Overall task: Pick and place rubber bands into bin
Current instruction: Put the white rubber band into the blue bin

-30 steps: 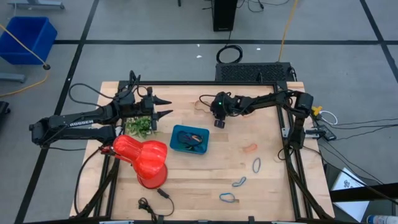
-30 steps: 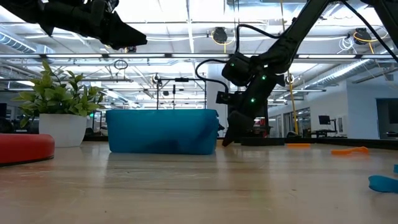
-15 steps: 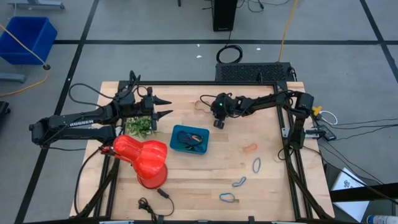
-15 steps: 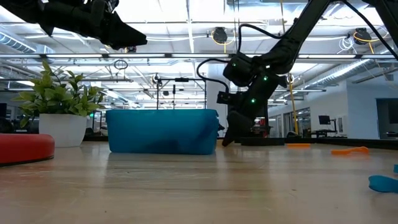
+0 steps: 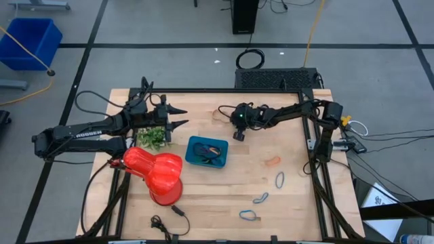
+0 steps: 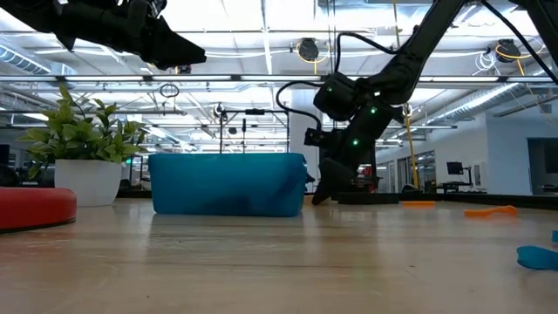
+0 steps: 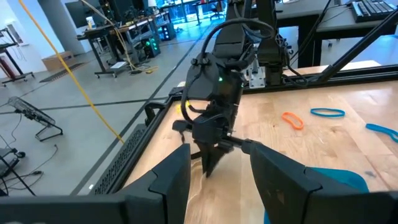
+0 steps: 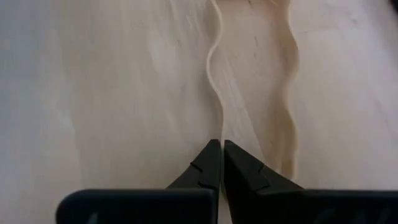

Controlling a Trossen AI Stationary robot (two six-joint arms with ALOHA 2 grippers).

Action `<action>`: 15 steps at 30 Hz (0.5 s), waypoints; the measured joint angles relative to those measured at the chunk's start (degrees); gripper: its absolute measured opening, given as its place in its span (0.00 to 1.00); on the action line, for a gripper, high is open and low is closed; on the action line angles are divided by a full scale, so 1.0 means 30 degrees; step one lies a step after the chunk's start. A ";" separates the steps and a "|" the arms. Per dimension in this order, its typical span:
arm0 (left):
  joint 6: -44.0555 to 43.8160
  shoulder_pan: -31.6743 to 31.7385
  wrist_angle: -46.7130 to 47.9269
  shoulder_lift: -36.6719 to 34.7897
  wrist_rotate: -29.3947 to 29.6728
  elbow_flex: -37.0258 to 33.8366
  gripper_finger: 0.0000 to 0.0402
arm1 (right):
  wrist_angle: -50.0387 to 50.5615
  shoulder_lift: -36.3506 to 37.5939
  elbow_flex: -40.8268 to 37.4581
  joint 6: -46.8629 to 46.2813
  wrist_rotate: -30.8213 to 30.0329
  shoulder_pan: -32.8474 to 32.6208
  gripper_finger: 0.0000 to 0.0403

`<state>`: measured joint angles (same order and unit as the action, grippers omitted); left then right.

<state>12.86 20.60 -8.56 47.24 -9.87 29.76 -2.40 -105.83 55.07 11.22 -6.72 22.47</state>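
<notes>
While your left pincer [image 5: 178,116] hangs spread above the tabletop [image 5: 298,203] beside the green plant [image 5: 152,137], your right pincer [image 8: 221,147] is pressed together on a tan rubber band [image 8: 287,93] at the far edge. Your bin [image 5: 205,152] sits mid-tabletop; loose rubber bands [image 5: 279,179] lie near your right side.

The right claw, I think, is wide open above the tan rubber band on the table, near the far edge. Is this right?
Not quite. The right claw is shut, not wide open: in the right wrist view its tips meet on one strand of the tan rubber band. The rest holds: the high view shows it low over the table near the far edge.
</notes>
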 joint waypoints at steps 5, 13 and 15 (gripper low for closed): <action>0.0013 0.0000 -0.0006 0.0000 -0.0006 -0.0006 0.44 | 0.0437 0.2496 -0.0037 -0.0206 -0.0742 -0.0161 0.00; 0.0131 0.0000 -0.0036 0.0003 -0.0013 -0.0007 0.44 | -0.1808 0.7793 -0.0045 -0.1638 -0.1320 -0.1579 0.00; 0.0131 0.0000 -0.0043 0.0006 -0.0006 -0.0007 0.44 | -0.3279 0.8748 -0.0231 -0.1984 -0.1225 -0.2201 0.00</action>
<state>13.26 20.60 -8.69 47.26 -9.89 29.74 -12.23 -79.58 54.38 5.27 -10.40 15.86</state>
